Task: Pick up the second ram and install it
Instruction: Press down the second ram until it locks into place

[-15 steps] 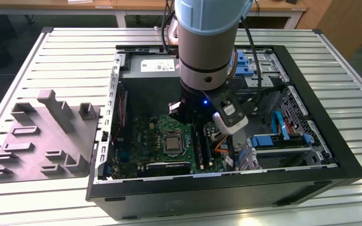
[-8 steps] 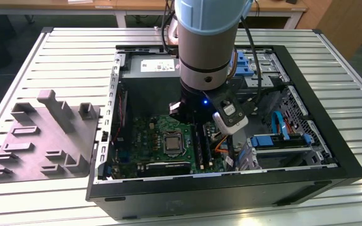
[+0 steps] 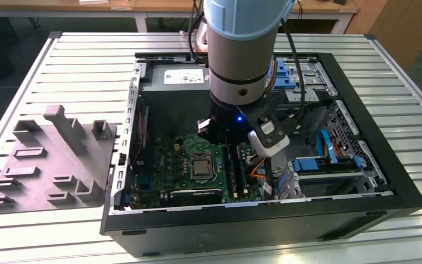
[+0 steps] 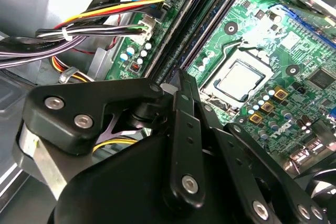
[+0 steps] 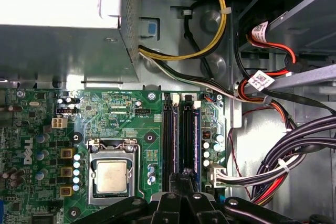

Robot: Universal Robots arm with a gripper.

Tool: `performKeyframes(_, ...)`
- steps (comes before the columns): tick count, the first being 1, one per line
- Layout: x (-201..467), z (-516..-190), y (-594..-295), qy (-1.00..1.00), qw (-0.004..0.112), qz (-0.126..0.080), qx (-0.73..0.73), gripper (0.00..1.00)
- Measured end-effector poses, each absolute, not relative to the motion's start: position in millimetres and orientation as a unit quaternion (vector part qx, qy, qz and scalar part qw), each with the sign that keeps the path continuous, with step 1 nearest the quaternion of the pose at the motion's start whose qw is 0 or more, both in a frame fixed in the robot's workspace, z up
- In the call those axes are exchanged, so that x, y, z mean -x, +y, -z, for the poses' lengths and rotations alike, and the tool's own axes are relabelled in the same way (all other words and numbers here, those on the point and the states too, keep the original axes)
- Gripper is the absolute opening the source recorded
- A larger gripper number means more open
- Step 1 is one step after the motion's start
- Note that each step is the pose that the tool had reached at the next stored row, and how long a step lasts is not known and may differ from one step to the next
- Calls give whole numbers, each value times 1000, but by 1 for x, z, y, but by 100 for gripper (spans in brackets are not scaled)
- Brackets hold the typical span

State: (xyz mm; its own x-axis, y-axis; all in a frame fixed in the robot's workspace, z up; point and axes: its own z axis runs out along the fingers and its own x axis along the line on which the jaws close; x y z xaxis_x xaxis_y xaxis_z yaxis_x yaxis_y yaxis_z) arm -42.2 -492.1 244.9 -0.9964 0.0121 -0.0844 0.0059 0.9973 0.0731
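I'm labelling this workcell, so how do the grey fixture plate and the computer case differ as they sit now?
The fixture plate is pale grey; the computer case is black. The plate is low, with upright tabs and slots; the case is a deeper open box showing a green motherboard. The arm reaches down into the case, not over the plate, which lies to the exterior view's left of it. Both rest on the slatted table.

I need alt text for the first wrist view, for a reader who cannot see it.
A green motherboard lies inside an open computer case, with a bare processor in its socket and long black memory slots beside it. The black tool sits over the slots' near end.
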Motion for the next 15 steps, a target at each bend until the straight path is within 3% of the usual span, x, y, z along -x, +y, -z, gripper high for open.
performKeyframes(15, 42, -245, -486, 998, 42, -36, -5, 10)
